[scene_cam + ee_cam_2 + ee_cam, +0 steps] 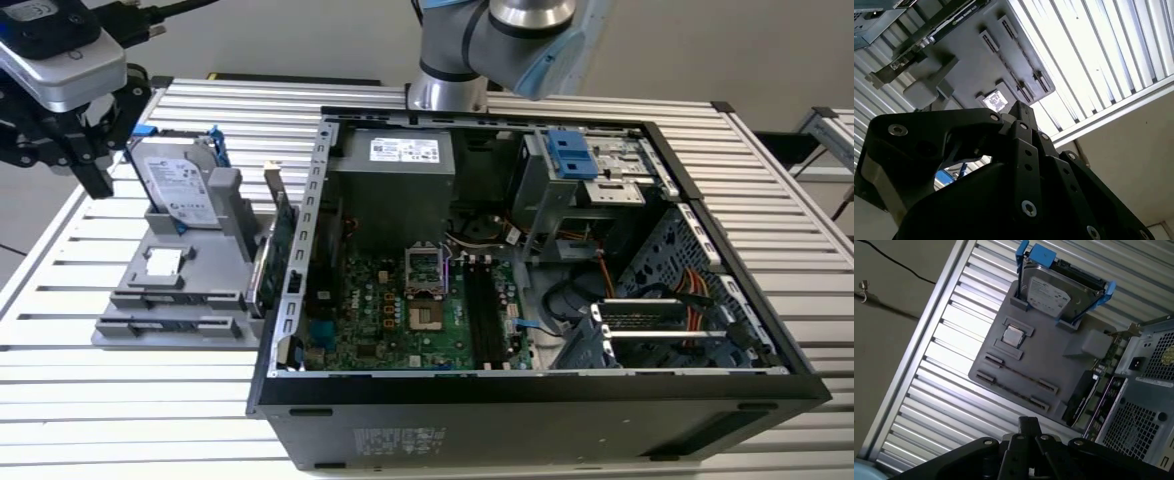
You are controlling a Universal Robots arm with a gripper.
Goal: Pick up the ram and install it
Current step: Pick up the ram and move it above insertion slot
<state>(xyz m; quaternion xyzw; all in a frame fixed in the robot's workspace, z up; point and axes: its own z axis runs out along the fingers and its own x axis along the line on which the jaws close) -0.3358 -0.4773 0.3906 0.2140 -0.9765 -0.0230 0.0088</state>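
Hovering claw (1029,425) closed tight on nothing, at the exterior view's left of the hard drive (178,180) standing in the gray holder (174,335) on the tabletop (134,400) | ram: cannot tell where it lies | computer case (534,392) open, just beside the gray holder

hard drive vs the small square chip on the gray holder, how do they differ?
Pose: the hard drive stands on edge in its slot; the square chip lies flat in a recess.
Size: the hard drive is far larger than the square chip.
Look: the hard drive carries blue side rails; the square chip is plain and pale.
Shared: both sit on the gray holder.
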